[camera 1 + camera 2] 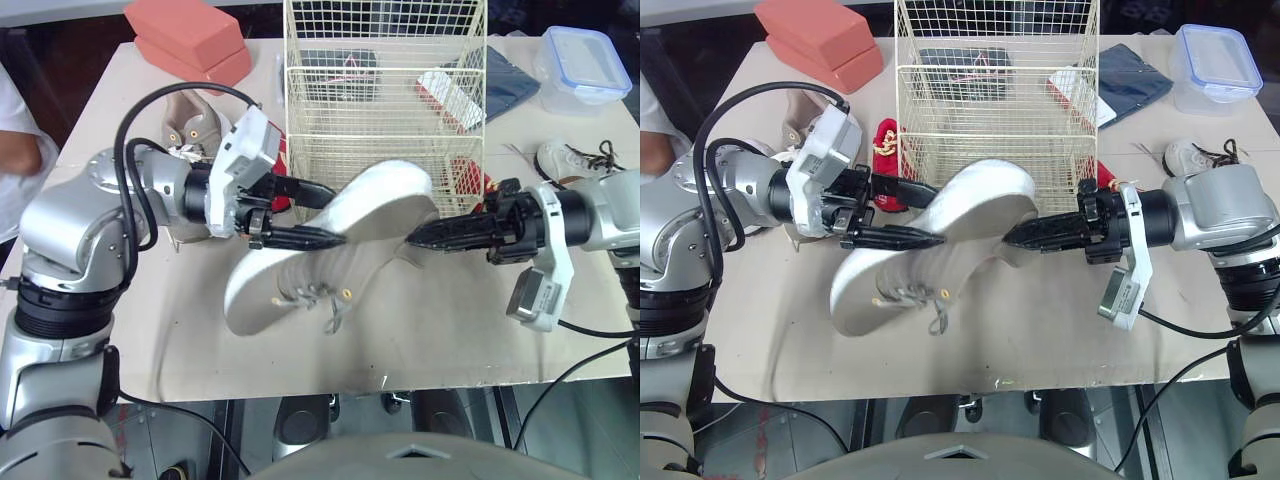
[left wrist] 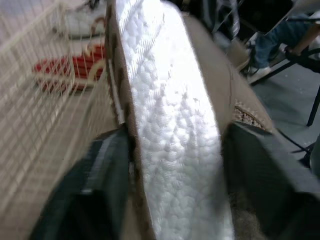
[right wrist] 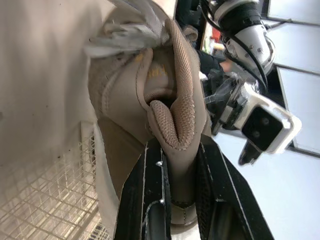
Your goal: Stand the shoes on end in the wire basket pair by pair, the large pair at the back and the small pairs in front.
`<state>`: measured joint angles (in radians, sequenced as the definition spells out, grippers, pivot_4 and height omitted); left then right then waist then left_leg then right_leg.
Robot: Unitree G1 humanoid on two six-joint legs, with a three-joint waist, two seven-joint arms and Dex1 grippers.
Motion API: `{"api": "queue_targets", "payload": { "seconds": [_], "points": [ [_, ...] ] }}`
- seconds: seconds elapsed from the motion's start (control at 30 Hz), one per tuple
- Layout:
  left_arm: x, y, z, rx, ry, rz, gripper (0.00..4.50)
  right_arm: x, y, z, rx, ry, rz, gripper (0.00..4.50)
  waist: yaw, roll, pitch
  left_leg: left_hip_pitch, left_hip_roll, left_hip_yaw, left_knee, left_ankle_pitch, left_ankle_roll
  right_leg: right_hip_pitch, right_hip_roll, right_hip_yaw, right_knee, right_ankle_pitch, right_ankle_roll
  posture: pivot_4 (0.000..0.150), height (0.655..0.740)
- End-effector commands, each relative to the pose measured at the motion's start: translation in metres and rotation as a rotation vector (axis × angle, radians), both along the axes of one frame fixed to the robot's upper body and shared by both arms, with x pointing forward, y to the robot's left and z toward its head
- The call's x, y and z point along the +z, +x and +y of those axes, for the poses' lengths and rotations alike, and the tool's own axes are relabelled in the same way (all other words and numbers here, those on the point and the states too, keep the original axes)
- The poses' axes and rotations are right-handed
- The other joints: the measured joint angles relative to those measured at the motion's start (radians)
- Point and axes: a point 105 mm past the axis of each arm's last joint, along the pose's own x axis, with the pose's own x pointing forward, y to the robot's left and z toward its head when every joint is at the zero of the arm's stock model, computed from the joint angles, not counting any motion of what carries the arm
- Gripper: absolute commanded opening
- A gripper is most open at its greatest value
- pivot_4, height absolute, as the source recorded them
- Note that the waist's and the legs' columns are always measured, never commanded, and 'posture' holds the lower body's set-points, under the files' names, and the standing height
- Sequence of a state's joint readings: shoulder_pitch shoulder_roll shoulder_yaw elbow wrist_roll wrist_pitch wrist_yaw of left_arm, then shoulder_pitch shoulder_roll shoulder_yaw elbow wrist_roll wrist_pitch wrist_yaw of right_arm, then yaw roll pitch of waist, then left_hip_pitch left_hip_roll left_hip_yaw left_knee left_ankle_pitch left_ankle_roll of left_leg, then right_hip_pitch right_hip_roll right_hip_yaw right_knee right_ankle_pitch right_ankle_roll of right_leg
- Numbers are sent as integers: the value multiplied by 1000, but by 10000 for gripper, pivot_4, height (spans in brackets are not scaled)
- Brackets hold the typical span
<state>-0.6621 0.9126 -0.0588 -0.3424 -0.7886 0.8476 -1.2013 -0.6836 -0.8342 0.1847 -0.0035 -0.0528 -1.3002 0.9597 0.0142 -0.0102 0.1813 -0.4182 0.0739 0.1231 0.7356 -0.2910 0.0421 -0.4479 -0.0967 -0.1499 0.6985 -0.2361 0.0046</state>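
Both of my pincers hold the large shoe (image 1: 330,260) above the desk (image 1: 450,330), just near of the wire basket (image 1: 380,140). The shoe is tilted, with its toe low at the near left and its heel high against the basket's near wall.

My left pincer (image 1: 338,215) is clamped across the white sole. My right pincer (image 1: 418,237) is closed narrow on the padded heel collar. That second grip is thin and on soft fabric. I judge that the collar could fold or slide free during the lift, which would leave the shoe swinging from the left pincer alone. The heel could also snag the near wall and push or tip the light basket. A low swing could knock the small red shoe (image 1: 886,140) at the basket's left or the one (image 1: 468,182) at its right.

No shoe stands in the basket yet. A dark flat thing (image 1: 335,65) shows through the wires, but I cannot tell whether it lies inside or behind.

A lidded plastic box (image 1: 560,95) sits at the far right, and I cannot make out what it holds. The second beige shoe (image 1: 195,125) waits on the left and a white sneaker (image 1: 570,160) on the right.
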Motion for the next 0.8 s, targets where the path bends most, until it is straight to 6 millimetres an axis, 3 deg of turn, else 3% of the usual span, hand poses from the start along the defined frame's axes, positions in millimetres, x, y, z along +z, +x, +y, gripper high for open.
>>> {"api": "queue_targets", "payload": {
  "seconds": [0.03,0.23,0.4,0.5,0.57,0.8],
  "points": [
    [-7,-10,-8,-55,45,23,15022,34,-11,-3,63,161,-78,0,-1,0,0,0,0,0,0,0,0,0,0,0,0,0,0,1500,6860],
    [-7,-10,-9,-46,46,19,4576,37,-14,-3,73,180,-101,0,-3,0,0,0,0,0,0,0,0,0,0,0,1,0,0,1500,6860],
    [-6,-6,-6,-21,46,-2,3370,38,-13,-6,66,193,-85,0,-2,0,0,0,0,0,1,0,0,0,0,0,0,0,0,1500,6860],
    [12,3,-5,19,-54,-46,3370,38,-12,-7,59,194,-75,0,0,0,0,0,0,0,1,0,0,0,0,0,1,0,0,1500,6860],
    [16,5,-3,38,-72,-56,13598,37,-12,-8,55,194,-68,0,-2,0,0,0,0,0,1,0,0,0,0,0,1,0,0,1500,6860],
    [9,-10,3,17,-25,40,42062,38,-10,-8,54,200,-61,0,-4,-1,0,0,0,0,1,0,0,0,0,0,1,0,0,1500,6860]
  ]
}}
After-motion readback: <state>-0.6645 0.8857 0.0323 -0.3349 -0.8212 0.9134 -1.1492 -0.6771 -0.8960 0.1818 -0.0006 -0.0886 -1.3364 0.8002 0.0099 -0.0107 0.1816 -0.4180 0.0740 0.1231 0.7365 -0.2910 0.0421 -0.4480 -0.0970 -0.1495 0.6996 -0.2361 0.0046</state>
